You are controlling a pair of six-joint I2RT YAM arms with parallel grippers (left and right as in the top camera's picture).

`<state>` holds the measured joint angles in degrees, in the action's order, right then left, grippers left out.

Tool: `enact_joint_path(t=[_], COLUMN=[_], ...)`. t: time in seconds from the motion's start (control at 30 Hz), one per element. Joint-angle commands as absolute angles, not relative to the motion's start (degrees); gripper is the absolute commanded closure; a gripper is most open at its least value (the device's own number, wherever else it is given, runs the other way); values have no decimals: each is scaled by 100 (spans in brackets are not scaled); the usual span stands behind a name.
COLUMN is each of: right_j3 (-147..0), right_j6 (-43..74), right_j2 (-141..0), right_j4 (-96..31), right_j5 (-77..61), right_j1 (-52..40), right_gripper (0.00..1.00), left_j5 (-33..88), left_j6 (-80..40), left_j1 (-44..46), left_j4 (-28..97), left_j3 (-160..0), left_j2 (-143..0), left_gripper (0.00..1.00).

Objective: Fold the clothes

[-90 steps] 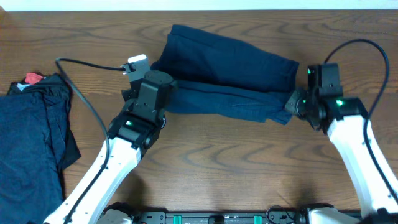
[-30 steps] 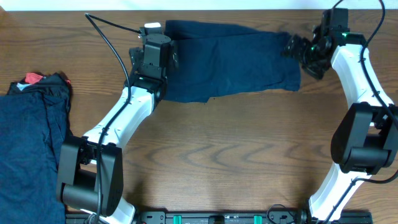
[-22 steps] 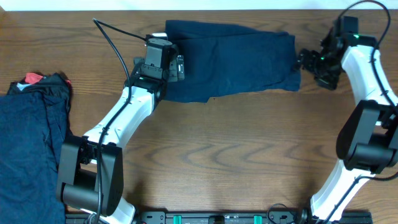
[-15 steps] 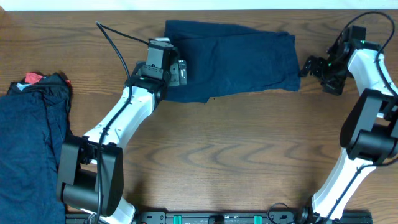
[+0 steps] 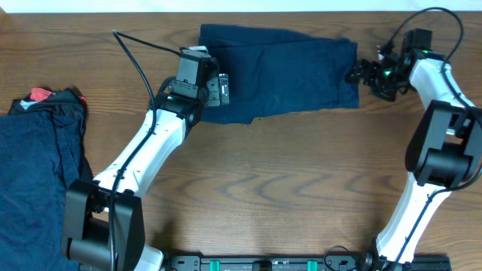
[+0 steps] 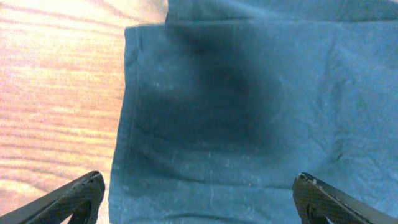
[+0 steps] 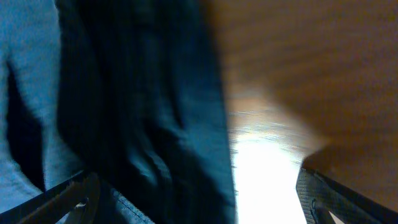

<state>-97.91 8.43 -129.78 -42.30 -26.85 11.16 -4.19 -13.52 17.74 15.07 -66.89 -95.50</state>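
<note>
I've just let go; my left gripper (image 5: pixel 219 89) and right gripper (image 5: pixel 361 74) both gape empty. The navy shorts (image 5: pixel 286 71) lie folded, so this fold looks done.

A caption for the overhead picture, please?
Both open, left end effector and right end effector flank a folded navy garment; another pile lies left.

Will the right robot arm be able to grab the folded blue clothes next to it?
Probably yes. The right gripper is open beside the folded blue clothes, and nothing lies between them.
</note>
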Motion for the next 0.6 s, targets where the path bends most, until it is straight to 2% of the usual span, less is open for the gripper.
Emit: enact_joint_path(t=[0.0, 0.23, 0.43, 0.57], right_j3=[-9723, -9725, -9780, -9810], right_j6=[589, 897, 1039, 655], right_j2=[-13345, -13345, -13340, -13340], right_j4=[-4283, -4451, -4709, -4899], right_j5=[-2928, -2228, -2121, -2364], right_j1=[788, 709, 1321, 1754], right_gripper=[1, 1, 1, 1], left_j5=[-360, -344, -346, -416], left_j6=[-1540, -1614, -1614, -1619], left_j1=[1772, 2064, 2386, 2418], left_j4=[1562, 1761, 1772, 1780], left_j3=[-6818, -6818, -6818, -6816], left_j2=[-9491, -9476, -9476, -9476], left_gripper=[2, 2, 2, 2])
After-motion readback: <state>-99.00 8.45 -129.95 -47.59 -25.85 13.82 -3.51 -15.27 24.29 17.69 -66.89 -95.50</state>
